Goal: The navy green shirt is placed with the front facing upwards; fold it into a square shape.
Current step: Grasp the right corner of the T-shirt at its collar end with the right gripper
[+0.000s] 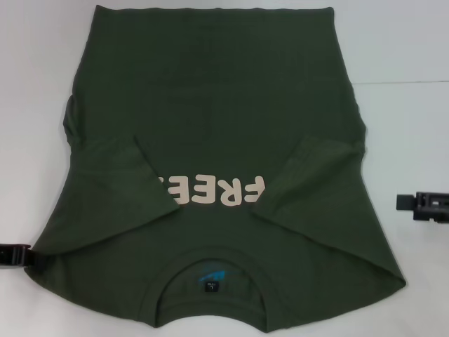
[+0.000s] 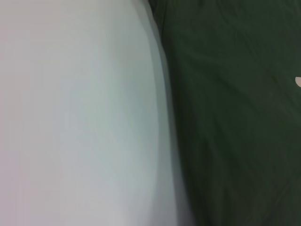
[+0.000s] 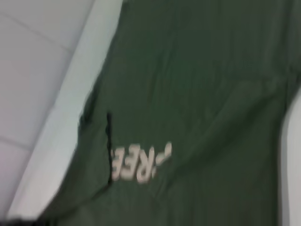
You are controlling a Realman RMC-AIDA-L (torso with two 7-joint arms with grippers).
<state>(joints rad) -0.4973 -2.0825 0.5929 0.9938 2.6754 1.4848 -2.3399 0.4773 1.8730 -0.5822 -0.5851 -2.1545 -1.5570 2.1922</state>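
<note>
The left wrist view shows two things. The pale table (image 2: 75,117) takes up about half the picture, bare and smooth. The dark green shirt (image 2: 235,122) fills the rest, lying flat on the table with faint creases in the cloth. Its edge runs as a gently curving line from one border to the opposite one. A small pale mark (image 2: 298,81), cut off by the border, sits on the shirt.

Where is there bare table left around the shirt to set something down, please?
Bare white table lies on the robot's left of the navy green shirt and on its right, beyond the right gripper. The near-left corner is tight: the left gripper sits at the shirt's edge. The shirt fills the middle.
</note>
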